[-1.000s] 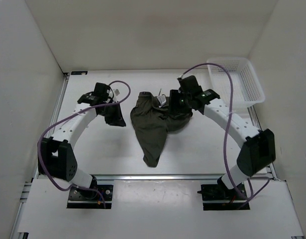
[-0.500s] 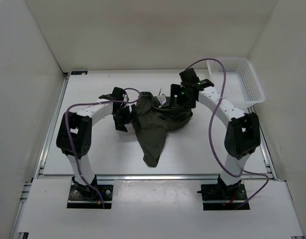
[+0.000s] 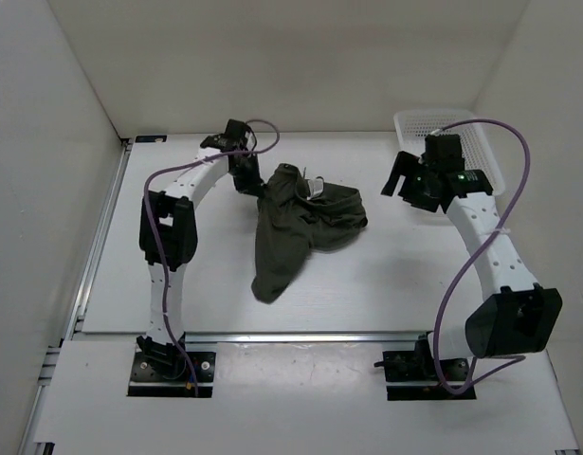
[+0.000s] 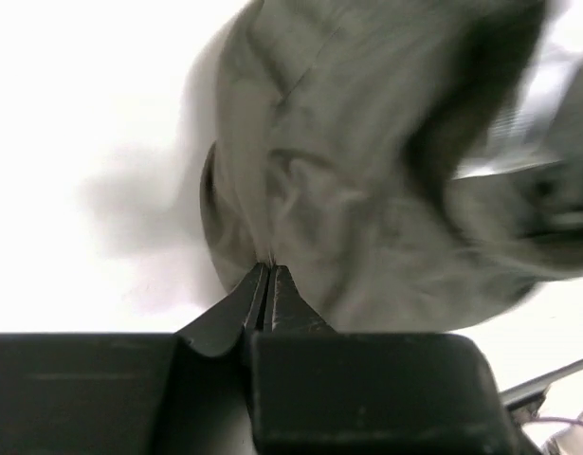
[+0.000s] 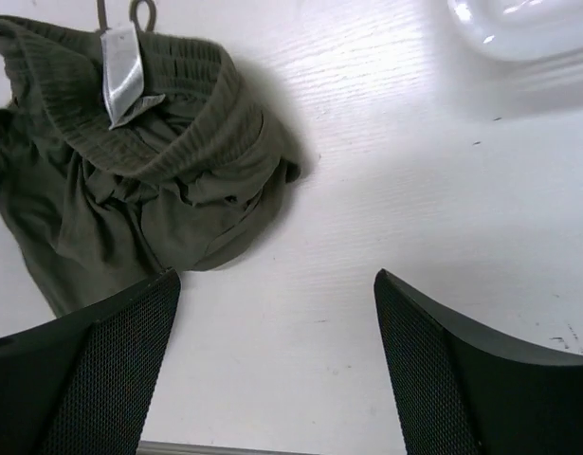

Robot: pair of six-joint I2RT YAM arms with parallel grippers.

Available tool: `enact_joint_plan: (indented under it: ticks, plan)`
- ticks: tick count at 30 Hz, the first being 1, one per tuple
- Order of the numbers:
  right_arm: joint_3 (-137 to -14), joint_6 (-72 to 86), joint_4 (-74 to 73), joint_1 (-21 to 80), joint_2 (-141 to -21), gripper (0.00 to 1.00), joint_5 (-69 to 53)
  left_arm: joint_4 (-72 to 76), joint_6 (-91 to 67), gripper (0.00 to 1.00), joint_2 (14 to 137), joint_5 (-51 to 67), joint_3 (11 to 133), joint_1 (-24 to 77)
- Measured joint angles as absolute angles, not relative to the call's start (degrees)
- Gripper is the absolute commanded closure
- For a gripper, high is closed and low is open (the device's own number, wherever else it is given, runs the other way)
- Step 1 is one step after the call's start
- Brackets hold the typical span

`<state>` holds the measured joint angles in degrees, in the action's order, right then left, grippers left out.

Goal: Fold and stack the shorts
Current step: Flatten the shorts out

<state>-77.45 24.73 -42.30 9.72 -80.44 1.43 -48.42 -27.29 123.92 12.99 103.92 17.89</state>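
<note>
The dark olive-green shorts (image 3: 296,223) lie crumpled on the middle of the white table, waistband and a white label (image 5: 120,71) toward the far side and one leg trailing toward the near edge. My left gripper (image 3: 255,188) is at the shorts' far-left edge. In the left wrist view it (image 4: 269,267) is shut, pinching a fold of the shorts (image 4: 367,190). My right gripper (image 3: 397,182) is open and empty, to the right of the shorts and apart from them. In the right wrist view it (image 5: 275,284) is above bare table, with the shorts (image 5: 130,171) at the upper left.
A white plastic mesh basket (image 3: 471,156) stands at the far right corner, just behind the right wrist; its edge shows in the right wrist view (image 5: 519,24). White walls enclose the table on three sides. A metal rail runs along the near edge (image 3: 300,335).
My left gripper has moved from the left of the shorts to their far-left edge and shut on the fabric. My right gripper has left the waistband and moved right toward the basket, open. The trailing leg shifted left.
</note>
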Motion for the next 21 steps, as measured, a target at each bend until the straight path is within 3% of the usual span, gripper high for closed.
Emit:
enact_joint_plan:
  ticks: [7,12,15,16,20,21]
  plan:
    - [-77.5,24.9,-42.5,6.2,-76.6,0.13,0.9,-56.2,-21.9,0.90,124.7,11.9,131.5,19.7]
    - [-76.2,25.7,-42.5,6.1,-74.1,0.13,1.5,-58.3,-19.3,0.90,119.1,12.4,133.6,27.4]
    - [-74.7,26.4,-42.4,5.9,-73.0,0.13,2.5,-57.0,-18.9,0.66,112.4,13.6,123.3,35.7]
    - [-74.0,26.6,-42.3,5.9,-72.7,0.13,2.8,-57.2,-19.0,0.62,110.3,14.6,118.8,38.8]
    - [-71.3,27.1,-42.3,5.7,-72.1,0.13,3.6,-60.8,-19.7,0.21,108.6,15.1,110.4,48.7]
    - [-70.5,27.5,-42.2,5.7,-72.1,0.13,3.6,-62.0,-20.3,0.21,108.6,14.2,109.3,49.0]
